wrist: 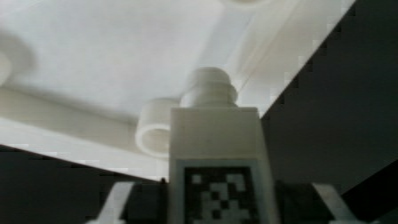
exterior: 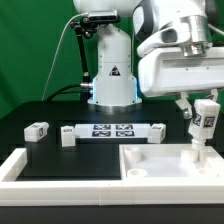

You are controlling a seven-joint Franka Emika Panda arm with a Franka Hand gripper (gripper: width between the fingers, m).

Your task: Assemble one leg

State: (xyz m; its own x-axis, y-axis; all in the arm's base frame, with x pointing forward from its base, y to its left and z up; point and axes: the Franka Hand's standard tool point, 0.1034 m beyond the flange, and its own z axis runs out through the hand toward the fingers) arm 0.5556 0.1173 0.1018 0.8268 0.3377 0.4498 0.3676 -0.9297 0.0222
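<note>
One small white leg (exterior: 204, 125) is held nearly upright between the fingers of the gripper (exterior: 206, 112), which is closed on the leg's upper part. The leg is a rectangular plastic post, and a black-and-white square marker tag is carried on its face. In the wrist view the leg (wrist: 217, 150) is seen lengthwise, with the tag close to the gripper (wrist: 217, 208) and a narrower round ribbed peg at the far end. Directly below the gripper lies a large white square piece (exterior: 160, 165) with a raised rim, and the leg's lower end is pointed down into it. In the wrist view the peg is seen just beside a round raised socket on the square piece (wrist: 107, 60); whether they touch cannot be told. Three more small white posts (exterior: 68, 136) and the marker board (exterior: 112, 130) are seen on the black desk (exterior: 60, 112), well apart from the gripper.
</note>
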